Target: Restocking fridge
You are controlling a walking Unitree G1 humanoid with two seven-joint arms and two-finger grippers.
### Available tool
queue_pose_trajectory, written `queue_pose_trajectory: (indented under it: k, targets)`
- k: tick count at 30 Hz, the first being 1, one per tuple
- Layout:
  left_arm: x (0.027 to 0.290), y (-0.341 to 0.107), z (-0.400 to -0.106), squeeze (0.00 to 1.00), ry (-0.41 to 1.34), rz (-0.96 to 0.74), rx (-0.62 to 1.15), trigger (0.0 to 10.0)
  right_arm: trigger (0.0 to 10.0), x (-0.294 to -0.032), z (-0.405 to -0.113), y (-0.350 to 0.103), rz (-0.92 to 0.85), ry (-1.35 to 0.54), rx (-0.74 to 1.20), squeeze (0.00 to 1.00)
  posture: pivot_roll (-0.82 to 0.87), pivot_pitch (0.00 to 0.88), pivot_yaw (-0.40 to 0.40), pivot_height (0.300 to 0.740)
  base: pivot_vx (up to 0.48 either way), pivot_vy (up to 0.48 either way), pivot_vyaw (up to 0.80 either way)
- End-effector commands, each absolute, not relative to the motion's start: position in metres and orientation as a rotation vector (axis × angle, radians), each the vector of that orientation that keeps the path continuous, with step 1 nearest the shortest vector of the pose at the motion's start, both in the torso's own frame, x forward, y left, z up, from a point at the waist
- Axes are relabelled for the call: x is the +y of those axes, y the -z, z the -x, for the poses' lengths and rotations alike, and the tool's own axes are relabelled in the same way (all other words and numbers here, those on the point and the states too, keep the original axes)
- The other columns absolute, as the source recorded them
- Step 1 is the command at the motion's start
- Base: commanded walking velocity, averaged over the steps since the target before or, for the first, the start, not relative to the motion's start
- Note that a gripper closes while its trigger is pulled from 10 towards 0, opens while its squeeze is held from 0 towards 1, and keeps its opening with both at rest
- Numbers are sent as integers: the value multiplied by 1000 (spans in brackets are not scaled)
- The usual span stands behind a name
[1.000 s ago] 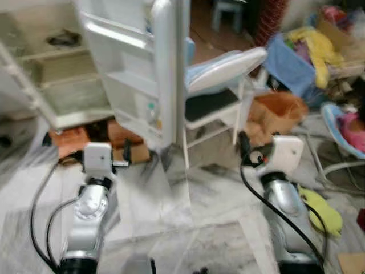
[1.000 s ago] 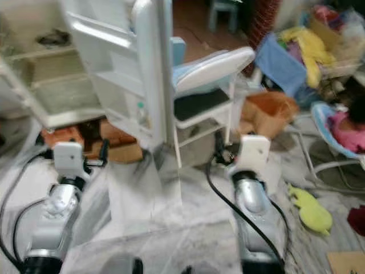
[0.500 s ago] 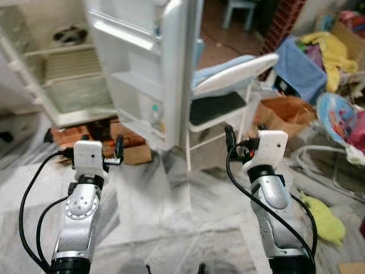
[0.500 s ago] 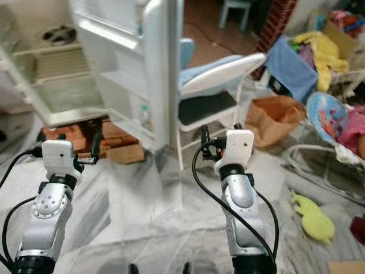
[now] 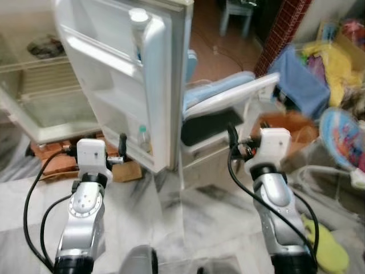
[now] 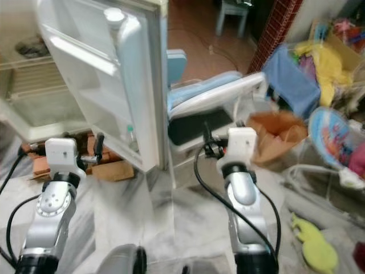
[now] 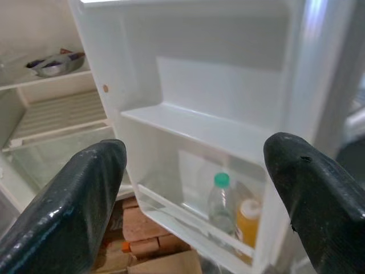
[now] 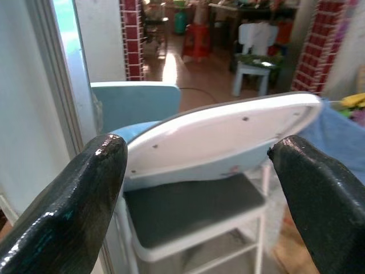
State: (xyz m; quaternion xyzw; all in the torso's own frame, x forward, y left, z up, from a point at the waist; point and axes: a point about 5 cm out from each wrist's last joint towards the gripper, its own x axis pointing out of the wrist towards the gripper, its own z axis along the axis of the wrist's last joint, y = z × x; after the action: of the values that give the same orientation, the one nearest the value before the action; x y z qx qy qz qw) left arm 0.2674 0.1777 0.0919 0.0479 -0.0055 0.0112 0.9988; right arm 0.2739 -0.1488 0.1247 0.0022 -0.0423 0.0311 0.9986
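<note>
The fridge door is seen open just ahead of the left end effector, fingers spread and empty. A bottle stands in its lowest shelf. The right end effector, also spread, faces a chair.

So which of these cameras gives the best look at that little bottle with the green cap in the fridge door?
The left wrist view: the bottle stands close and sharp in the fridge door's lowest shelf, beside an orange bottle, framed by the open left gripper. The two eye views show it small and blurred. The right wrist view faces a chair.
</note>
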Motion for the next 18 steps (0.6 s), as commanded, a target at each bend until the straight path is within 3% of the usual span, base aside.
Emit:
queue_pose_trajectory:
  k: [1,18]
  targets:
    - [173,-89,-267,0,-22,-94,16,10000,10000,-151,-274,-125,-24,-70,-82,0,-6,110,-25,740,0,0,800]
    - [172,-89,-273,0,-47,-81,42,10000,10000,-125,-308,-143,-48,-168,-147,0,15,107,-22,740,0,0,800]
